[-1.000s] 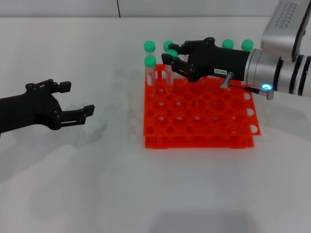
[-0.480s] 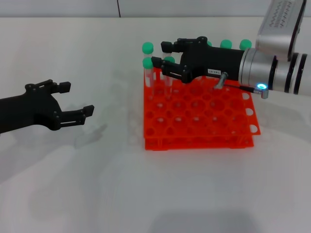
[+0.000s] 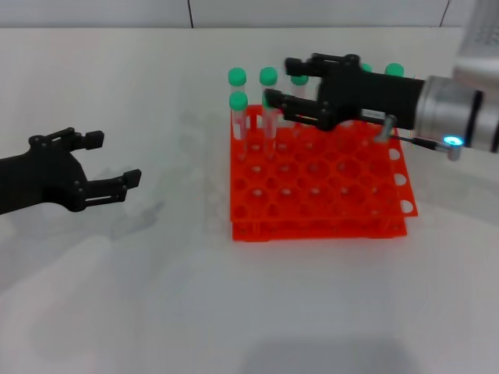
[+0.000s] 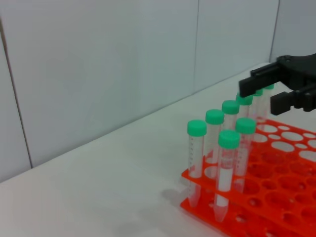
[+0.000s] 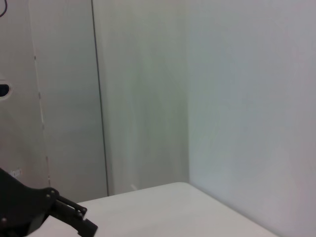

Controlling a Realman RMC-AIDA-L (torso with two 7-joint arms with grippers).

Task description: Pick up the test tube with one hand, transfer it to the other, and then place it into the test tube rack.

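My head cam looks forward and down on the counter (image 3: 156, 296), taking in the whole test tube rack (image 3: 320, 191). Left wrist cam sits low and close, side-on to that rack (image 4: 256, 197), so they overlap. Right wrist cam mostly faces wall.

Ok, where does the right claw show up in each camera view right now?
Head view: right claw, open, above the orange rack's far rows among the green-capped tubes.
Left wrist view: its black fingers enter at the edge, over the rack.
Right wrist view: not identifiable.
Shared landmark: the orange rack.
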